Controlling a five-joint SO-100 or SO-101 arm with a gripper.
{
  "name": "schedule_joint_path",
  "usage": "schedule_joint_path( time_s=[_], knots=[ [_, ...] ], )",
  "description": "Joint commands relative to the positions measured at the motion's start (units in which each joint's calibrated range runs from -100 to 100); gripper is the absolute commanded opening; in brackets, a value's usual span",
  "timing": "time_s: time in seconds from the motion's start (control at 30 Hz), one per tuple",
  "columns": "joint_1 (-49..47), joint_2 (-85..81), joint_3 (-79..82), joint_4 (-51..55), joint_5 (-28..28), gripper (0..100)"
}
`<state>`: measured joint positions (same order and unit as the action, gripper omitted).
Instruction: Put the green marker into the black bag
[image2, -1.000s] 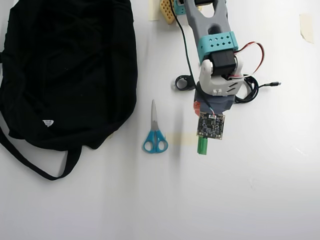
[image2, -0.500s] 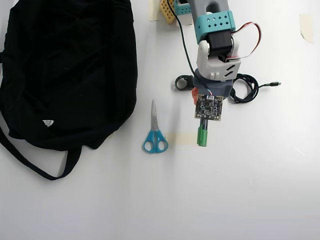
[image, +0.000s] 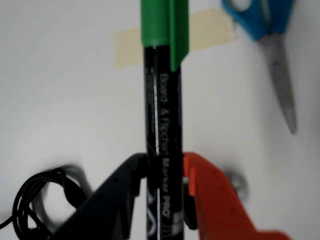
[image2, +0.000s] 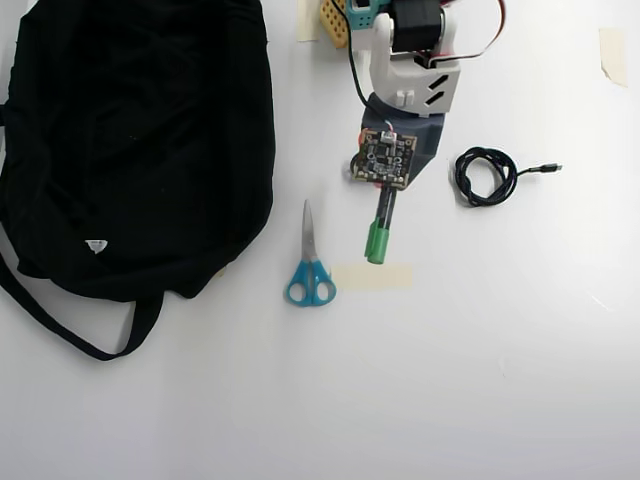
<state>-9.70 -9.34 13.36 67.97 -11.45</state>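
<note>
The green marker (image: 162, 135) has a black barrel with white lettering and a green cap. It points away from me in the wrist view, clamped between a black finger (image: 122, 187) and an orange finger (image: 210, 195). My gripper (image: 164, 167) is shut on the barrel. From overhead, the marker (image2: 377, 240) sticks out below my gripper (image2: 384, 190), cap end toward the bottom. It appears raised off the table. The black bag (image2: 130, 140) lies at the left, well apart from the marker, with its strap looping along the lower left.
Blue-handled scissors (image2: 310, 272) lie between the bag and the marker, blades pointing up the overhead view. A strip of tan tape (image2: 372, 277) sits just below the marker's cap. A coiled black cable (image2: 486, 176) lies to the right of the arm.
The arm has pulled back toward the top of the overhead view and swung slightly left, carrying the marker with it. The tape strip is now uncovered.
</note>
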Motion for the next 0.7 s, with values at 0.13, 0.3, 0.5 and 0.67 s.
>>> schedule_joint_path(
  time_s=[0.13, 0.3, 0.5, 0.67],
  knots=[
    [7.98, -7.09, -1.15, 6.1, -0.03, 2],
    [14.71, -9.33, -0.79, 9.12, 0.02, 2],
    [23.69, -9.91, -0.52, 9.21, 0.02, 2],
    [30.12, -9.91, -0.61, 8.95, -0.03, 2]
  ],
)
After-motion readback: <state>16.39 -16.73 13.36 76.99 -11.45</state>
